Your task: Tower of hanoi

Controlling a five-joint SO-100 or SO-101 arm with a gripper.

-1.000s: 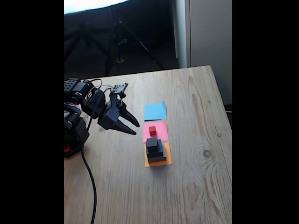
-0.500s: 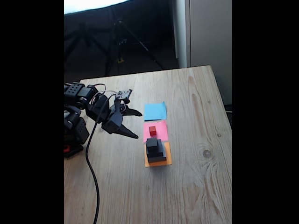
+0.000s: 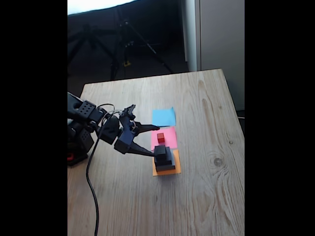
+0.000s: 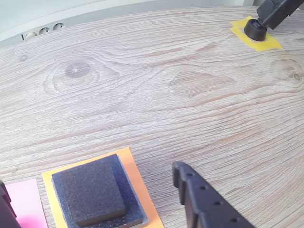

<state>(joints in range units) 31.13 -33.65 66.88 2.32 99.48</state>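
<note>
Jaws stand spread wide, gripping nothing; in the fixed view the gripper (image 3: 153,140) reaches in from the left, one fingertip over the pink paper (image 3: 168,137), the other just left of the stack. That stack sits on the orange paper (image 3: 176,169), nearest of three papers on the table (image 3: 206,196): grey block (image 3: 169,167) at the bottom, black block (image 3: 165,158) on it. A red cube (image 3: 161,137) rests on the pink paper, with the blue paper (image 3: 163,117) beyond. In the wrist view one finger (image 4: 202,199) lies right of the orange paper (image 4: 135,178).
</note>
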